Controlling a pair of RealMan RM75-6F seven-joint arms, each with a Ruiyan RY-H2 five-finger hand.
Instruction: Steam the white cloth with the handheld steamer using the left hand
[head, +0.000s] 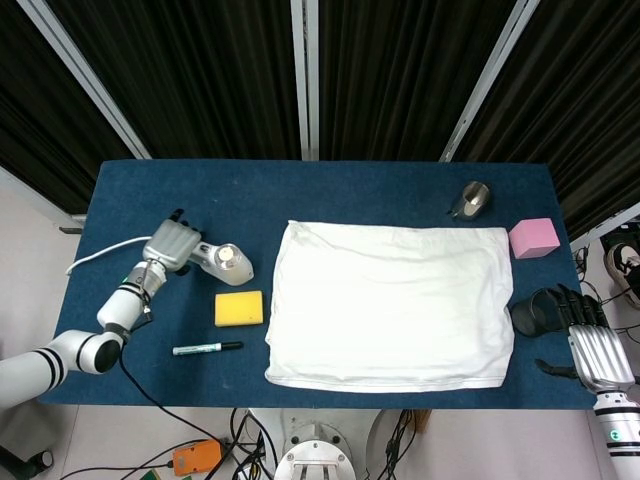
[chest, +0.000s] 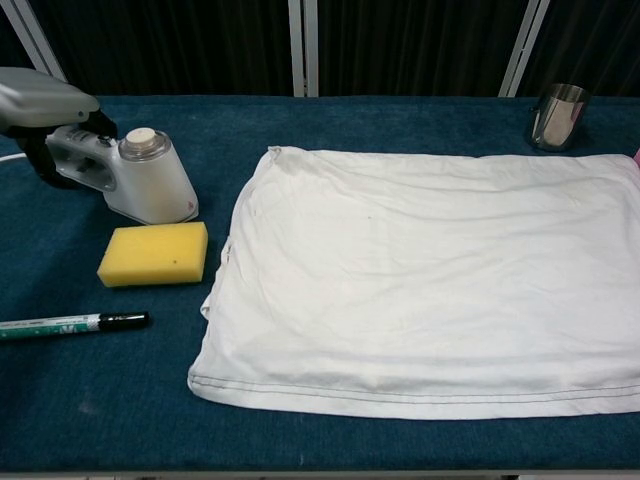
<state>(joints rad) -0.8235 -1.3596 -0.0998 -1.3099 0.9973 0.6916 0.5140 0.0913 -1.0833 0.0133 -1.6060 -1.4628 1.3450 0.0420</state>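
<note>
The white cloth (head: 390, 305) (chest: 430, 290) lies spread flat across the middle and right of the blue table. The white handheld steamer (head: 228, 262) (chest: 150, 180) stands to its left, with its handle pointing left. My left hand (head: 170, 245) (chest: 40, 102) lies over that handle, and its dark fingers (chest: 36, 160) curl around it. The steamer still stands on the table. My right hand (head: 592, 342) rests at the table's right edge, fingers spread and holding nothing.
A yellow sponge (head: 239, 308) (chest: 153, 253) and a marker (head: 207, 348) (chest: 70, 323) lie in front of the steamer. A metal cup (head: 473, 199) (chest: 558, 115) and a pink block (head: 533, 238) stand at the back right. A black cup (head: 535, 312) sits by my right hand. The steamer's cord (head: 100, 255) trails left.
</note>
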